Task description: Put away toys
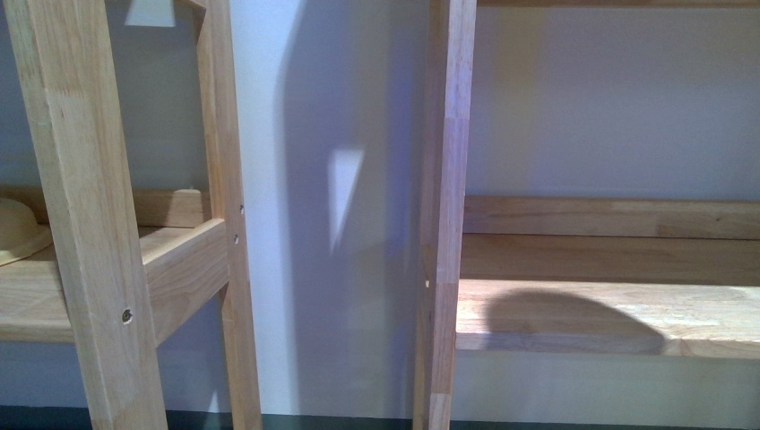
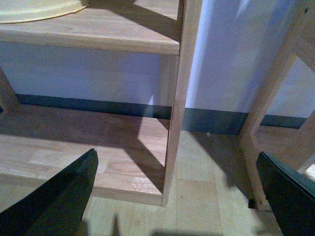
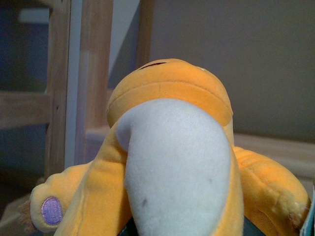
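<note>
So far: the plush toy (image 3: pixel 177 167) is picked up but not yet put away; it lies on no shelf in any view.
Plush toy: it fills the right wrist view, orange-yellow with a pale belly and one pink-violet paw pad (image 3: pixel 51 210), raised in front of the wooden shelving.
Right gripper: its fingers are hidden behind the toy. Since the toy hangs close to the wrist camera with nothing under it, I judge it to be clamped on the plush toy.
Left gripper (image 2: pixel 177 155): released, its dark fingers (image 2: pixel 64 196) spread wide with nothing between them, hanging over the floor (image 2: pixel 206 196) in front of the left shelf unit (image 1: pixel 179 269).
Right shelf board (image 1: pixel 609 313): bare wood with a rounded shadow (image 1: pixel 574 322) across it, probably cast by the toy. No arm shows in the front view.
Left shelf unit: carries a pale brimmed hat at its left end, so it has less free room.
Wall (image 1: pixel 341 134): plain, showing between the two units.
Left to do: carry the toy over the right shelf board, set it down and let go.
Risk: the toy is bulky and soft, and could snag on the upright post (image 1: pixel 444 215) or sag off the front edge if released too near it.
</note>
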